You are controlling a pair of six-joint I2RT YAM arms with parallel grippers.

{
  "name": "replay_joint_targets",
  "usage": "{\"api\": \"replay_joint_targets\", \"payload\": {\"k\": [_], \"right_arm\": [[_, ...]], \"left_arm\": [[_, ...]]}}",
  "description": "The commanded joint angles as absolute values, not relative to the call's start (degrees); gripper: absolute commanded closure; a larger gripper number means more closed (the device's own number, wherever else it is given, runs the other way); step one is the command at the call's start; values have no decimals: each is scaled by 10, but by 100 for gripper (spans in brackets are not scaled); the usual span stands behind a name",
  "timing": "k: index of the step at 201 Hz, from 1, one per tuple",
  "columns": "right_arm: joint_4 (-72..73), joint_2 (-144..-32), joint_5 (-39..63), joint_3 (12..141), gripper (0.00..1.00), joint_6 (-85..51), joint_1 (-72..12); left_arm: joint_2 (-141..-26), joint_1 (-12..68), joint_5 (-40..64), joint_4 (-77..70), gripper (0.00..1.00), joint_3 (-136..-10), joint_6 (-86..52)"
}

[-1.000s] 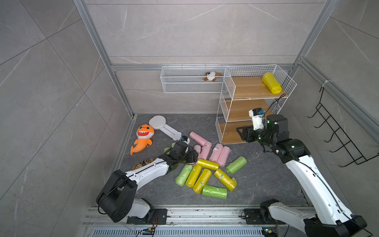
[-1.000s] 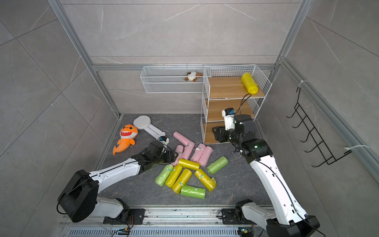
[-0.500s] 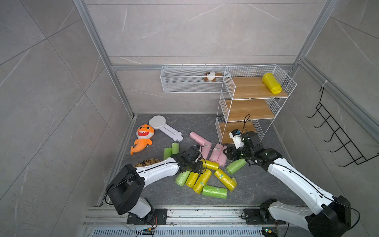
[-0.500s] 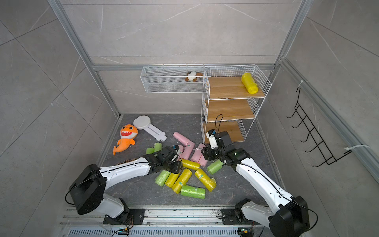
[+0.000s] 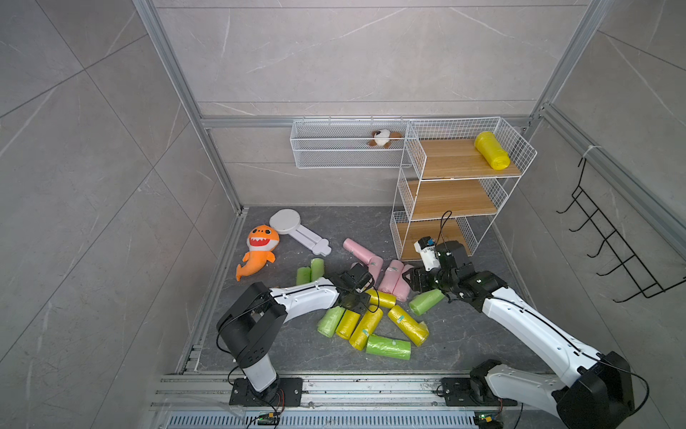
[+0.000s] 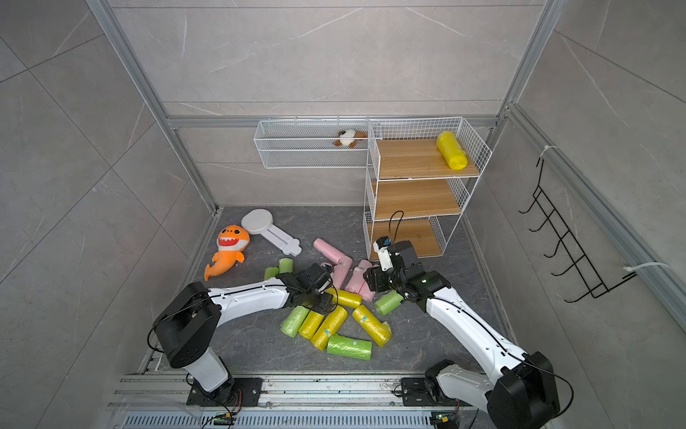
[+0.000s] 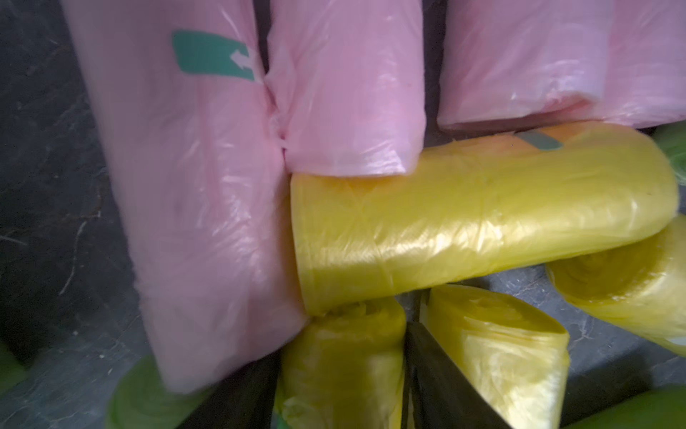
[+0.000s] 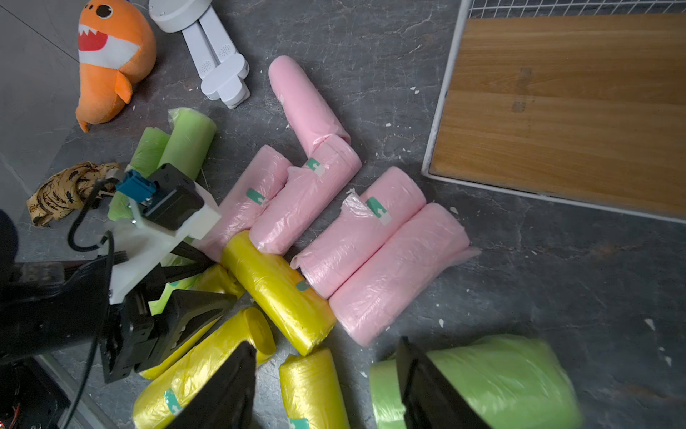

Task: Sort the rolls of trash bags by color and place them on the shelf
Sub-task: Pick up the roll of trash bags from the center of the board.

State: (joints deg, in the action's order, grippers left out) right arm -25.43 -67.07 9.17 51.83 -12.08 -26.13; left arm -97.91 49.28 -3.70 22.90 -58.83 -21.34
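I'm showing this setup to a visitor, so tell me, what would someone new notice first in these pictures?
The jumble of pink, yellow and green rolls on the dark floor in front of the shelf catches the eye first. Next come the lone yellow roll lying on the shelf's top board, and the orange shark plush near the floor's left edge.

In the left wrist view the left fingers [image 7: 434,382] are dark, blurred and cut off at the edge; whether they press the yellow roll [image 7: 341,371] between them is unclear. A right finger [image 8: 419,393] hides part of a green roll [image 8: 519,379], itself cut off.
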Motion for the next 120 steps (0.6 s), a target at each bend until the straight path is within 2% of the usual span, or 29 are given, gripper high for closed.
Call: {"api": "replay_joint_targets", "payload": {"k": [1, 34, 73, 120], "right_arm": [[-243, -658, 89, 514, 35, -132, -263], [-242, -661, 85, 517, 35, -131, -263], [-253, -665, 77, 534, 34, -129, -263], [-272, -665, 83, 578, 34, -123, -263]], "left_arm": [[-1001, 497, -71, 264, 40, -615, -187], [-1024, 497, -74, 279, 41, -629, -182], [-1017, 497, -65, 287, 53, -640, -186], [-932, 489, -84, 278, 63, -635, -210]]}}
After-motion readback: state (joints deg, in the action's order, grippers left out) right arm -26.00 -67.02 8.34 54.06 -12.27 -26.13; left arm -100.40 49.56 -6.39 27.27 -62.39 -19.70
